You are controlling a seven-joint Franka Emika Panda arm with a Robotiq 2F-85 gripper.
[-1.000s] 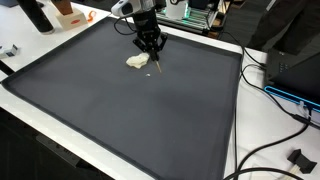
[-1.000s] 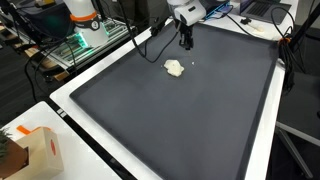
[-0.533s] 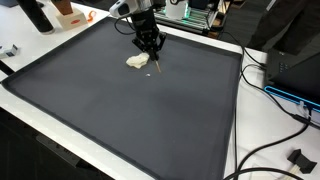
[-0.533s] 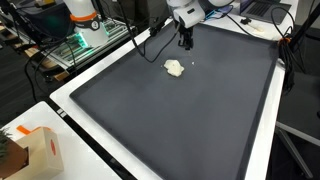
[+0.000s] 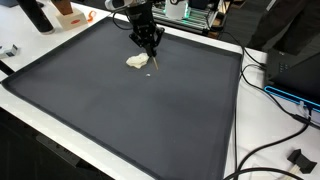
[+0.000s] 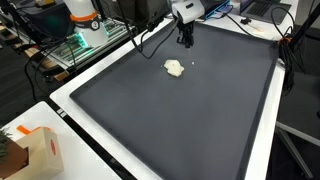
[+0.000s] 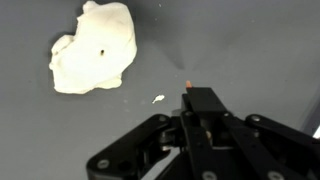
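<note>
A lumpy white piece of putty-like material point(image 5: 137, 61) point(image 6: 174, 67) lies on the dark mat point(image 5: 130, 120), near its far edge. In the wrist view the white lump point(image 7: 92, 46) sits at the upper left, with a tiny white crumb point(image 7: 158, 98) close by. My gripper point(image 5: 150, 46) point(image 6: 185, 42) point(image 7: 200, 100) hangs just beside the lump, a little above the mat. Its jaws are shut on a thin stick point(image 5: 155, 62) whose orange tip point(image 7: 188, 82) pokes out past the fingers toward the mat. The stick is apart from the lump.
A white table border point(image 5: 240, 120) frames the mat. Black cables point(image 5: 265, 80) run along one side. A cardboard box point(image 6: 40, 150) stands at a table corner. Electronics and a green-lit rack point(image 6: 80, 40) crowd the back edge.
The gripper has risen slightly, still shut. The white lump has not moved.
</note>
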